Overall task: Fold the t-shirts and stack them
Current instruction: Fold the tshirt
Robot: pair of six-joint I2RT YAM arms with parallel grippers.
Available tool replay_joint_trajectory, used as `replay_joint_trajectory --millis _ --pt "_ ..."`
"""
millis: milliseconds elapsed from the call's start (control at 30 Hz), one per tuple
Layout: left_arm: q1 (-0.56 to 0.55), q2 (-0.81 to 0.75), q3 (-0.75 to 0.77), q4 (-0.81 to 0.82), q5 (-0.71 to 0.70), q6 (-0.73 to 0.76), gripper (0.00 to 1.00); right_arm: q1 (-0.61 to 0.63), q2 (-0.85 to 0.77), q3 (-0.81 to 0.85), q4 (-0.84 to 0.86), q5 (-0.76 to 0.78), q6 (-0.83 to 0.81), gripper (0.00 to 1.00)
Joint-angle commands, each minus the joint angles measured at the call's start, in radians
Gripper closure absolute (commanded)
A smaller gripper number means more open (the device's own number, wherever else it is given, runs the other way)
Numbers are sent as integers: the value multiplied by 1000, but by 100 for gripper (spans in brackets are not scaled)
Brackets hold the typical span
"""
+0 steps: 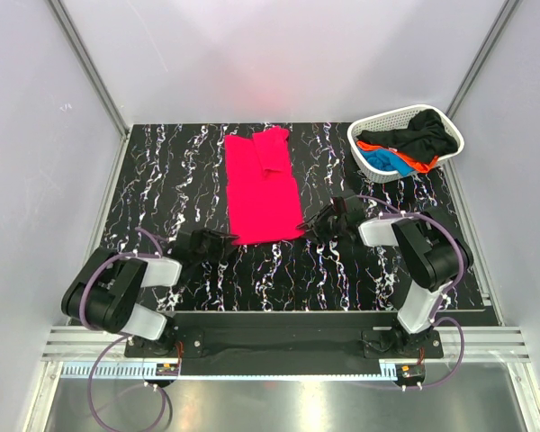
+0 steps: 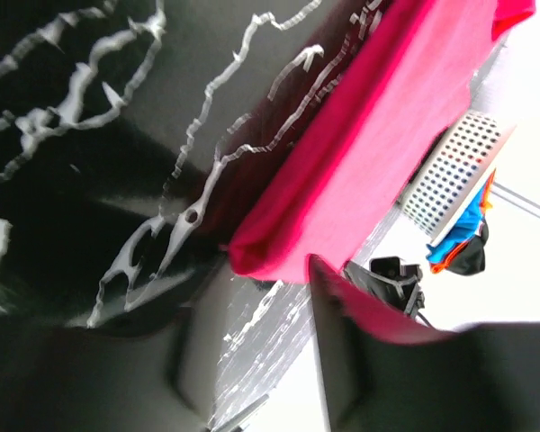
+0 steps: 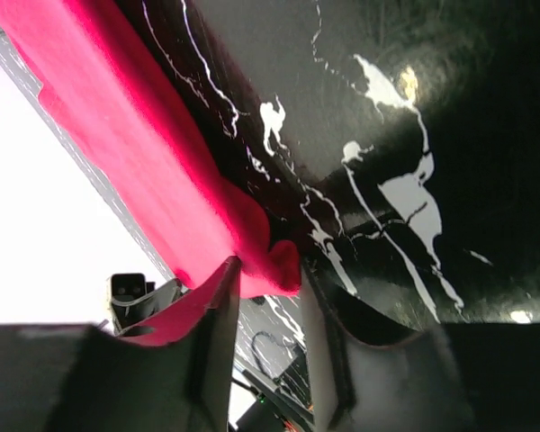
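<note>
**Top view.** The red t-shirt [image 1: 263, 189] lies in a long strip on the middle of the black marbled counter [image 1: 162, 180], its far end doubled over. My left hand [image 1: 227, 241] sits at the strip's near left corner and my right hand [image 1: 317, 221] at its near right corner. Both are dark shapes on dark stone, and I cannot read their fingers from here. At the far right, a white basket [image 1: 363, 149] holds a black t-shirt [image 1: 423, 133] heaped over a blue t-shirt [image 1: 391, 160] and an orange t-shirt [image 1: 420, 167], both mostly buried.

**Left wrist view.** My left hand [image 2: 270, 351] stands partly open, with a clear gap between its fingers [image 2: 337, 378]. The red t-shirt [image 2: 378, 153] has its corner at the mouth, and a fold of red lies along one finger's edge. I cannot tell whether any cloth is pinched. Beyond, blurred, are my right hand [image 2: 391, 274] and the basket [image 2: 450, 171], with scraps of blue, orange and black by its lattice wall.

**Right wrist view.** My right hand [image 3: 265, 315] is likewise partly open. The red t-shirt [image 3: 144, 153] has its rolled corner between the fingers [image 3: 319, 360], and a red flap rests against the other finger. I cannot make out a firm grip. My left hand [image 3: 130, 292] shows small and cut off past the hem.
</note>
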Motion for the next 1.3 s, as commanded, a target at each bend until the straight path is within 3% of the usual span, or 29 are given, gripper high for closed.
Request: replay_joint_trajectory --millis 0,133,167,200,400,533,733,833,1000,1267 --pt "13 45 9 -6 -65 14 61 12 54 5 -72 94 -25 62" --pt "43 71 30 -6 -43 62 79 13 60 17 -77 88 -54 81" --pt "54 74 35 4 -34 77 84 12 63 20 -81 82 -65 92" --pt "60 77 42 4 -26 85 99 12 59 26 -86 74 -74 99" --pt "53 16 89 -121 9 154 100 12 -19 15 -126 30 -155 100" --pt "17 -131 62 -265 -2 185 100 34 -111 -9 -178 25 -187 100" --pt "-50 -468 -42 -436 -28 163 100 116 -298 -89 -265 57 -178 100" --pt "-72 -704 -83 -653 -51 148 100 169 -407 -138 -325 82 -158 100" --pt "-84 -1052 -140 -842 -28 110 100 280 -590 -239 -397 128 -80 100" --pt "-90 -1262 -59 -1135 29 172 100 501 -788 -285 -508 252 13 100"
